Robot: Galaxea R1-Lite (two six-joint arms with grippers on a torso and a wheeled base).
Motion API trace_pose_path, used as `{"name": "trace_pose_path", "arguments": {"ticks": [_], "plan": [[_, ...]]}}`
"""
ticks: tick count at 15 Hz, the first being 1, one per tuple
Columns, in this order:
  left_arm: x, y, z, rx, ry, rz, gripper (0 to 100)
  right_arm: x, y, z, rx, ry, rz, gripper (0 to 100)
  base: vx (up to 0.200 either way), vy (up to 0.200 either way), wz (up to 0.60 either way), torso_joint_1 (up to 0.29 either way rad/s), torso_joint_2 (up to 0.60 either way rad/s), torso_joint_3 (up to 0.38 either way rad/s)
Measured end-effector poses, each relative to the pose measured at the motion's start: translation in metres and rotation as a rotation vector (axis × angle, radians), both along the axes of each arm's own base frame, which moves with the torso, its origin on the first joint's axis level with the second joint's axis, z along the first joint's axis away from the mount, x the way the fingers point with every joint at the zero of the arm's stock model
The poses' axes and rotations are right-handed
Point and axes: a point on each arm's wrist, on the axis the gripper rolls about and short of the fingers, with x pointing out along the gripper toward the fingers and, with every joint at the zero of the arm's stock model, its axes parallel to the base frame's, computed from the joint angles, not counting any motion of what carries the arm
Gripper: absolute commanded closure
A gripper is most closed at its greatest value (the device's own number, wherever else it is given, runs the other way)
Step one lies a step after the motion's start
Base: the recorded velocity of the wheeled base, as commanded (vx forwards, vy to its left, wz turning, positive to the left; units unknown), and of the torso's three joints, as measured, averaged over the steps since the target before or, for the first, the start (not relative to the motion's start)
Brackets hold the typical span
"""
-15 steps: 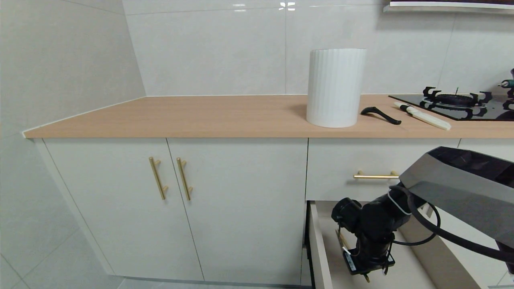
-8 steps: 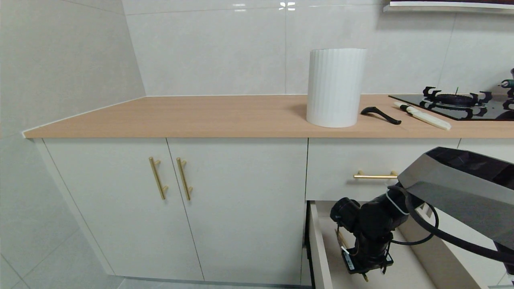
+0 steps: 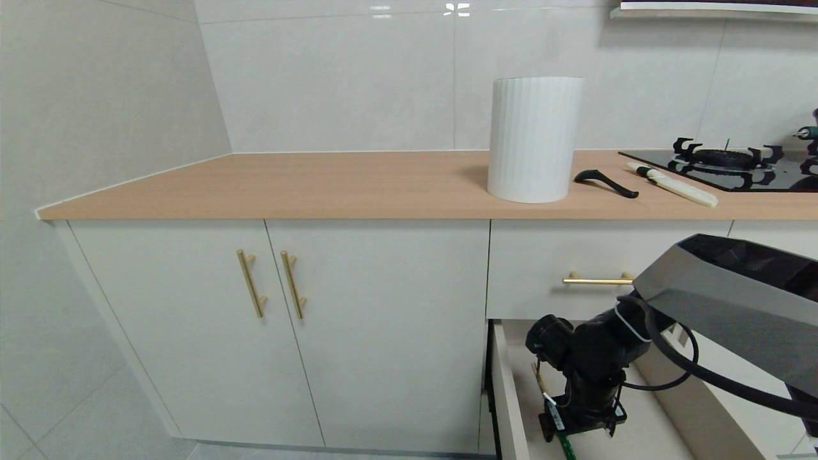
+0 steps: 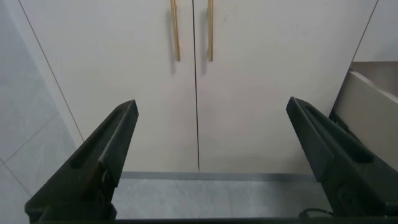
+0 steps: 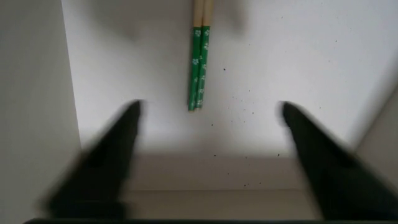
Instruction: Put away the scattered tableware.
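A pair of chopsticks (image 5: pixel 199 62) with green patterned ends lies on the white floor of the open drawer (image 3: pixel 508 390); in the head view their green tip (image 3: pixel 563 447) pokes out under the wrist. My right gripper (image 5: pixel 205 168) hangs just above them inside the drawer, open, fingers (image 5: pixel 93 168) wide apart and holding nothing. On the countertop lie a black-handled utensil (image 3: pixel 606 183) and a white knife (image 3: pixel 671 184). My left gripper (image 4: pixel 211 162) is open and empty, low in front of the cabinet doors (image 4: pixel 196 81).
A tall white ribbed canister (image 3: pixel 533 139) stands on the wooden countertop (image 3: pixel 319 185) beside the utensils. A black gas stove (image 3: pixel 725 163) is at the far right. A closed drawer with a gold handle (image 3: pixel 597 280) sits above the open one.
The chopsticks have left my right gripper and now lie on the drawer floor. The right wrist barely shifted inside the drawer.
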Motion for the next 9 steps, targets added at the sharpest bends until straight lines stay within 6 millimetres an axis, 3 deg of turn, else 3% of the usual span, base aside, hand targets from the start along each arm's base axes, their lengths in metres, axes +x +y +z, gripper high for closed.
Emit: {"name": "trace_pose_path", "arguments": {"ticks": [6,9], "plan": [[0.000,0.000,0.000,0.000,0.000,0.000,0,0.004,0.000,0.004,0.017,-0.022,-0.036,0,0.000,0.000,0.00,0.000,0.00,0.000],[0.000,0.000,0.000,0.000,0.000,0.000,0,0.010,-0.012,0.028,0.049,-0.078,-0.073,0,0.000,0.000,0.00,0.000,0.00,0.000]]}}
